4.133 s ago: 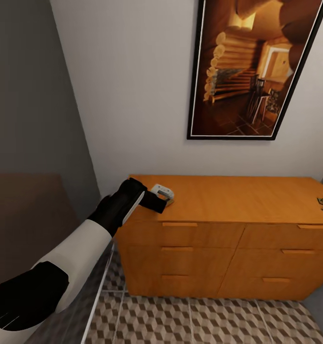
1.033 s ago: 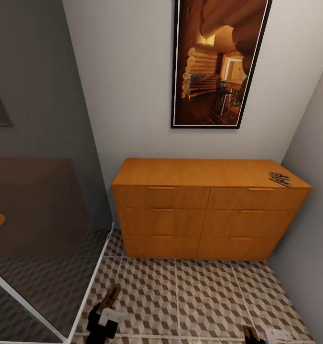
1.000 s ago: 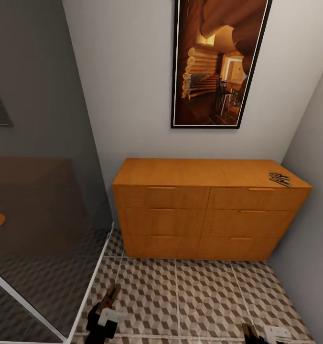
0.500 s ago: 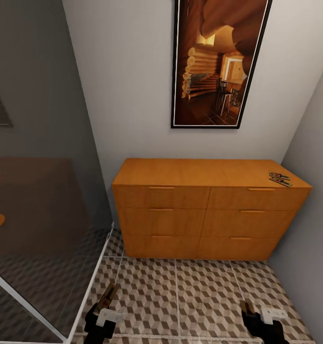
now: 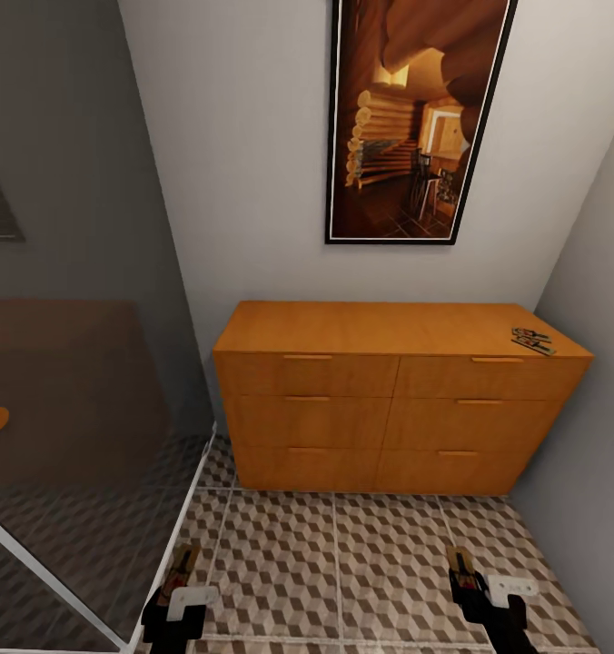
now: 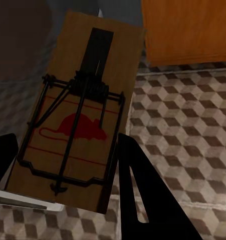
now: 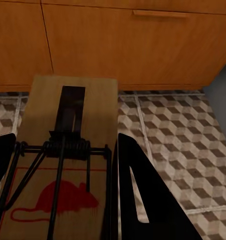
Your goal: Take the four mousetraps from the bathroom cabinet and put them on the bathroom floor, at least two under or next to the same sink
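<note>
So the cabinet [image 5: 393, 400] sits against the back wall, right under a framed picture [image 5: 414, 118] hanging above it. Two mousetraps [image 5: 531, 341] lie on its top at the far right end, touching each other, close to the side wall. The bathroom floor [image 5: 343, 554] spreads out in front of the cabinet. A glass panel [image 5: 80, 436] stands off to the left. Down near the front, the left gripper [image 5: 182, 568] is above the floor by the glass panel's edge with a mousetrap [image 6: 72, 130] between its fingers, and the right gripper [image 5: 463, 568] is above the floor on the right side with another mousetrap [image 7: 67, 165] between its fingers, the cabinet just behind.
</note>
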